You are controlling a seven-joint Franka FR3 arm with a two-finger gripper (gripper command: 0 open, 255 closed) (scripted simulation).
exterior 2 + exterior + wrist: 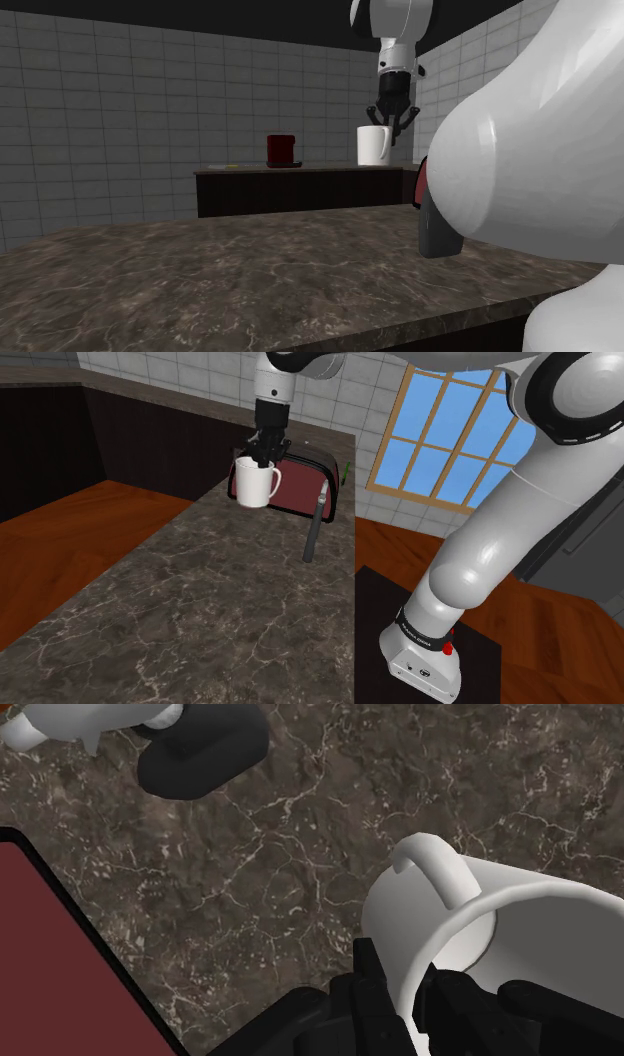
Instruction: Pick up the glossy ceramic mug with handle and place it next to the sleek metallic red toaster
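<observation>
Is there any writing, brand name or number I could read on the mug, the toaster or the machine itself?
Nothing here can be read.
mug: plain white, no text.
toaster: dark red, no text.
dark band low on the arm: tiny pale lettering, too small to read.
white base: a small mark, too small to read.

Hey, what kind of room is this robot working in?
Most likely a home kitchen: there's a dark marbled counter, grey tiled walls, and a dark red toaster standing on the counter. The gripper holds a white mug beside it.
</observation>
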